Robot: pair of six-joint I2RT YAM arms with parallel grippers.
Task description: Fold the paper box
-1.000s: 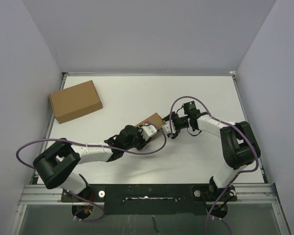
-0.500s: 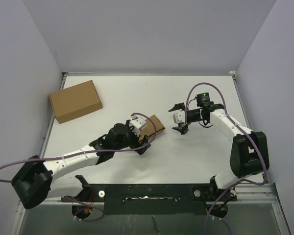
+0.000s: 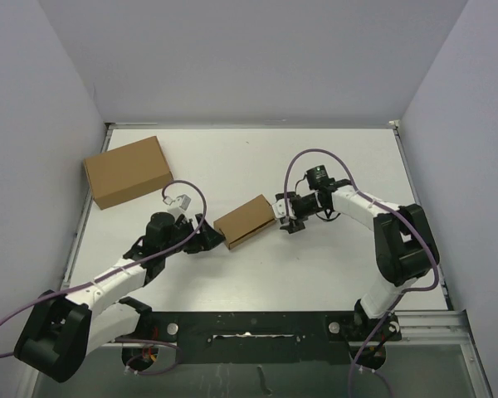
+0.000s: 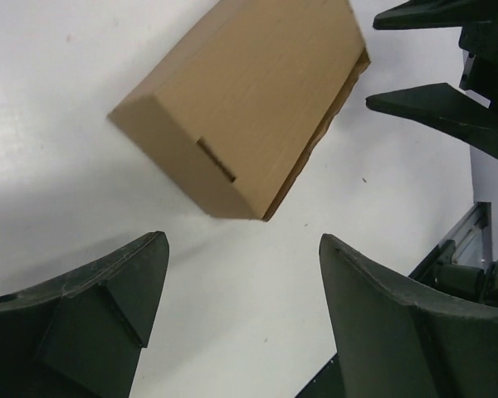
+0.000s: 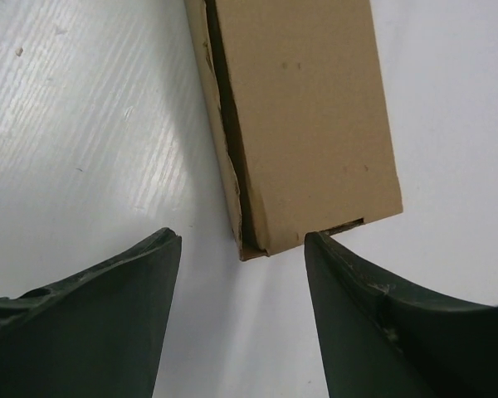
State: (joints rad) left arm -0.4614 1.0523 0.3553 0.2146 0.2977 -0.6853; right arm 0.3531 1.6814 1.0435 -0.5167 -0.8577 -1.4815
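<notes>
Inspection finding: the paper box (image 3: 245, 221) lies flat on the table (image 3: 332, 157), close to mid-table and directly between the two arms. Its lid face is up and it looks largely closed. In the top view its long axis runs diagonally, from the near-left end up to the far-right end, so one short end points at each gripper. The left gripper (image 3: 209, 240) stands off the near-left end with its jaws wide and empty. In its wrist view the box sits just beyond the fingertips with bare table between them, one short end wall and a small tab slot turned toward the camera. The right gripper (image 3: 282, 217) is at the far-right end, also wide open and holding nothing. In its wrist view the box runs straight away from the jaws, and its near corner reaches the mouth of the opening, hard beside one finger (image 5: 382, 315). Whether they touch cannot be told. A dark gap shows along one long side seam in that view, so that flap appears not fully seated. In my judgement the right arm is the nearer and is aligned end-on with the long axis, while the left must advance to reach its end. A larger plain box (image 3: 127, 171) sits well apart at far left.
</notes>
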